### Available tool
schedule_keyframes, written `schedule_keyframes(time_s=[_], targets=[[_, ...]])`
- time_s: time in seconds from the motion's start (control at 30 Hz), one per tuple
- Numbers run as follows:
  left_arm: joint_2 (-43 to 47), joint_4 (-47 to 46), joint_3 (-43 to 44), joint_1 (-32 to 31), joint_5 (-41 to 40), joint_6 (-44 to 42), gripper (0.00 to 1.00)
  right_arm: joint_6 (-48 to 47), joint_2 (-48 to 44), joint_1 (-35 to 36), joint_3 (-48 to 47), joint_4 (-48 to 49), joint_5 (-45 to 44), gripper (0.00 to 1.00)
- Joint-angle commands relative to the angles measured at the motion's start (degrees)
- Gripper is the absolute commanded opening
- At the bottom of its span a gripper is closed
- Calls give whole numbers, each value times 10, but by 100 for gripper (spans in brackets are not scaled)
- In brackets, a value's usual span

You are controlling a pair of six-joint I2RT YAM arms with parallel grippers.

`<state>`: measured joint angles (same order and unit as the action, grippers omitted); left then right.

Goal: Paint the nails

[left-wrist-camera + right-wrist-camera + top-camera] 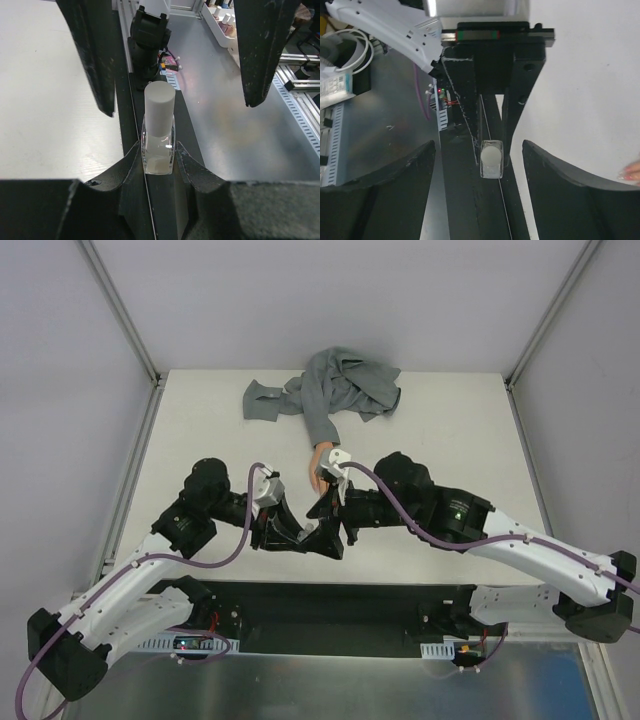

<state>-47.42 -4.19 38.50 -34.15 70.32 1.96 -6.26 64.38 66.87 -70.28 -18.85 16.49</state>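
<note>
A peach mannequin hand [320,466] in a grey fabric sleeve [335,390] lies on the white table, fingers toward the arms. One fingertip with its nail [631,173] shows at the right edge of the right wrist view. My left gripper [158,156] [298,537] is shut on a small clear bottle [159,150] with a white cap [159,107], held upright. My right gripper [479,146] [328,512] is open just above the bottle's cap [491,155], its fingers [405,190] wide on either side and not touching it.
A black strip [330,605] runs along the table's near edge, with metal decking [240,130] beyond it. The right arm's base [149,40] stands on that strip. Small bottles sit in a tray [225,27] off the table.
</note>
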Motion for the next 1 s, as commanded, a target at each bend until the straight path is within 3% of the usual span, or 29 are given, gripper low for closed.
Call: schedule_keyframes(time_s=[0.0,0.3,0.4,0.57,0.67,0.73,0.77,0.8,0.87,0.9,0.97], targets=[[13,-42,18,-4,42,3,0,-21,-1,-2,3,43,93,71],[14,-49,16,-4,44,7,0,-27,2,-1,21,58,56,51],[15,-50,16,-4,40,8,0,-29,6,7,20,58,29,39],[30,-50,12,-4,-9,3,0,-35,17,54,22,62,-64,5],[58,-50,1,2,-99,-9,0,-10,34,97,34,86,-180,1],[83,-49,-8,10,-150,-13,0,48,51,156,49,123,-384,1],[93,-46,-11,13,-231,-14,0,103,64,189,42,121,-517,1],[112,-43,-15,15,-272,-14,0,228,79,220,18,-2,-788,1],[128,-29,-24,15,-329,-32,0,418,149,272,-69,-87,-882,1],[140,-22,-24,16,-348,-45,0,470,180,280,-106,-186,-909,1],[146,-21,-27,16,-352,-50,0,435,248,284,-189,-198,-903,1]])
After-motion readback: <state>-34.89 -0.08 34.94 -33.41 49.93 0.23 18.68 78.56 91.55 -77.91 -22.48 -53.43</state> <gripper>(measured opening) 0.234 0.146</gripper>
